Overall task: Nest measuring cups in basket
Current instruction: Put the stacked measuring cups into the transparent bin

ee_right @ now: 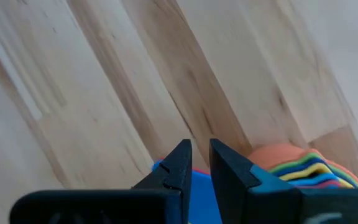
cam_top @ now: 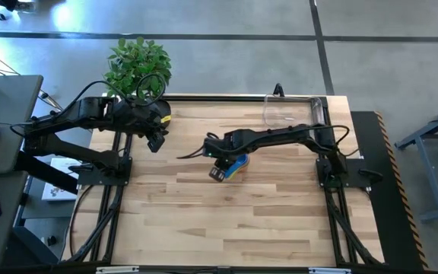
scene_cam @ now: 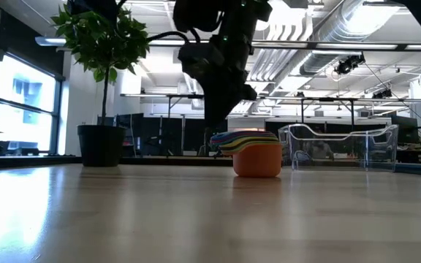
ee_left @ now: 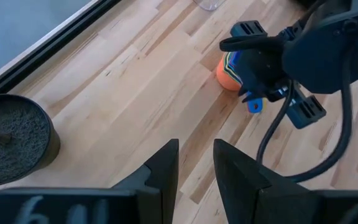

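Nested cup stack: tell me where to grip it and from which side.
Grip the stack of measuring cups by its blue handle, coming down from above. The handle juts out sideways, thin and flat; the right gripper is still above it.

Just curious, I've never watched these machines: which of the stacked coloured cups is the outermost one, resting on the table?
The orange cup. It is the biggest and lowest of the nested stack, sitting directly on the wooden table, while the yellow, green and blue ones show only as thin rims above it.

Plant: I see a green leafy plant point(cam_top: 138, 65) in a black round pot point(scene_cam: 101, 145), at my table's far left corner.
Table: light wooden plank top point(cam_top: 226, 221), black frame.
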